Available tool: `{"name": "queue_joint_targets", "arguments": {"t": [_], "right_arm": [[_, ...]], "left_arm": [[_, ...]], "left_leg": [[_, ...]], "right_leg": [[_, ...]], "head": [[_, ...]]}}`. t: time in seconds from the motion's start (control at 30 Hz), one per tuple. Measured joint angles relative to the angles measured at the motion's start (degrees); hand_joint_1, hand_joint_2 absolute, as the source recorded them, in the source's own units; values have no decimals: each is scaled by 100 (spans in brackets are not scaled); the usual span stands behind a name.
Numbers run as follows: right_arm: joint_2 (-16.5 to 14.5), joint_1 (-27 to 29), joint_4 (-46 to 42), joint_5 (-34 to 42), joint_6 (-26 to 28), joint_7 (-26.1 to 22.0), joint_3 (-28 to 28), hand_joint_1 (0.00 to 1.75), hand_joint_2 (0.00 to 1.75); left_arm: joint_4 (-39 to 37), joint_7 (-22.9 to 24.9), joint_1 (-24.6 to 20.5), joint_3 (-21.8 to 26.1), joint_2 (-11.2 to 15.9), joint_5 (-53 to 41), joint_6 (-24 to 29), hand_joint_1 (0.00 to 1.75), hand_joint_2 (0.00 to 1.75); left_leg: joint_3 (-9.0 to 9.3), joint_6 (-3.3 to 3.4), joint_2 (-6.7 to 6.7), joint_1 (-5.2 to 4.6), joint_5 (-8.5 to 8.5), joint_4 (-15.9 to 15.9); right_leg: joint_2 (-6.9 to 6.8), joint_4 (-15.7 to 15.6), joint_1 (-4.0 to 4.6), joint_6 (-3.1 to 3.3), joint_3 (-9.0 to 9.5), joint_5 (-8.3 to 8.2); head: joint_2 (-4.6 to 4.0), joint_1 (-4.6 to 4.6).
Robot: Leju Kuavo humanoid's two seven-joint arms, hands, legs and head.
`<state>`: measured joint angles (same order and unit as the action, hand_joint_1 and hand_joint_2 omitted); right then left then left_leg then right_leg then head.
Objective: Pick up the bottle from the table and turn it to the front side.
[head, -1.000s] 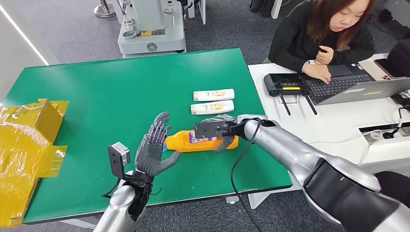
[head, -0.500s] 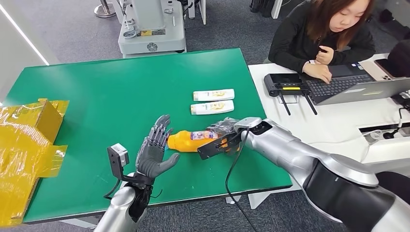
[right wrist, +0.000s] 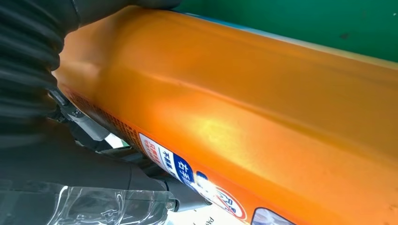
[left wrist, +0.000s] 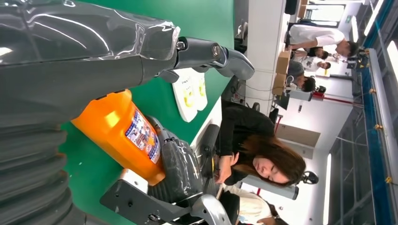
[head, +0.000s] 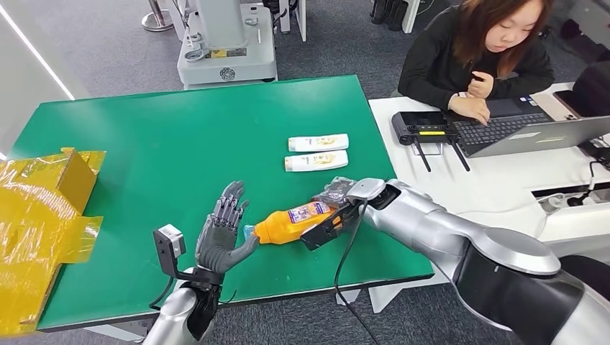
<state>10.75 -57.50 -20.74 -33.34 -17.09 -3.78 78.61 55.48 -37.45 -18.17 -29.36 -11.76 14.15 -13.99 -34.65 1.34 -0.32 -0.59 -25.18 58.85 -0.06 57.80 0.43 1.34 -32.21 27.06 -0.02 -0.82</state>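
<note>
Slippage is the risk: right robot hand (head: 332,198) grips the orange bottle (head: 291,222) near its base, lying on the worktop (head: 180,144); left robot hand (head: 220,233) waits open, fingers spread.

The right robot hand (head: 332,195) hides the orange bottle's (head: 291,222) base end.

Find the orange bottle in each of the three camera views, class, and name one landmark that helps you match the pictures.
Head view: the orange bottle lies low in the centre, gripped by the right hand.
Left wrist view: it sits left of centre, beside the left hand.
Right wrist view: its orange side spans most of the picture.
Shared landmark: the green table, also at and.
</note>
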Motion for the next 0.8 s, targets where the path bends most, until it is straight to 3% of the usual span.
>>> {"name": "queue_joint_targets", "arguments": {"t": [0.17,0.33,0.57,0.67,0.8], "right_arm": [[-15,24,10,147,160,2,1,175,175],[-7,207,12,645,803,-19,-233,175,175],[241,843,-194,1504,1568,-499,-1124,175,175],[450,1346,-609,1795,1904,-821,-1640,175,175],[634,2071,-1350,1825,2237,-806,-2302,175,175]], "left_arm": [[60,72,75,112,-7,-31,3,0,175],[138,82,192,246,-6,-195,64,0,175],[222,75,355,381,-7,-304,149,0,175],[222,81,385,400,-6,-274,129,0,175],[232,102,394,402,-7,-208,123,0,175]], "left_leg": [[2,0,1,0,0,1],[7,0,11,1,-2,1],[4,0,7,2,1,2],[3,1,4,3,-4,2],[5,-1,6,6,-15,2]], "right_leg": [[0,0,0,-3,3,-2],[15,-1,1,-3,2,-4],[9,-1,1,-5,-1,-10],[7,-2,2,-7,-1,-7],[10,-5,5,-5,1,4]], "head": [[0,1],[0,1],[0,1],[0,1],[0,1]]}}
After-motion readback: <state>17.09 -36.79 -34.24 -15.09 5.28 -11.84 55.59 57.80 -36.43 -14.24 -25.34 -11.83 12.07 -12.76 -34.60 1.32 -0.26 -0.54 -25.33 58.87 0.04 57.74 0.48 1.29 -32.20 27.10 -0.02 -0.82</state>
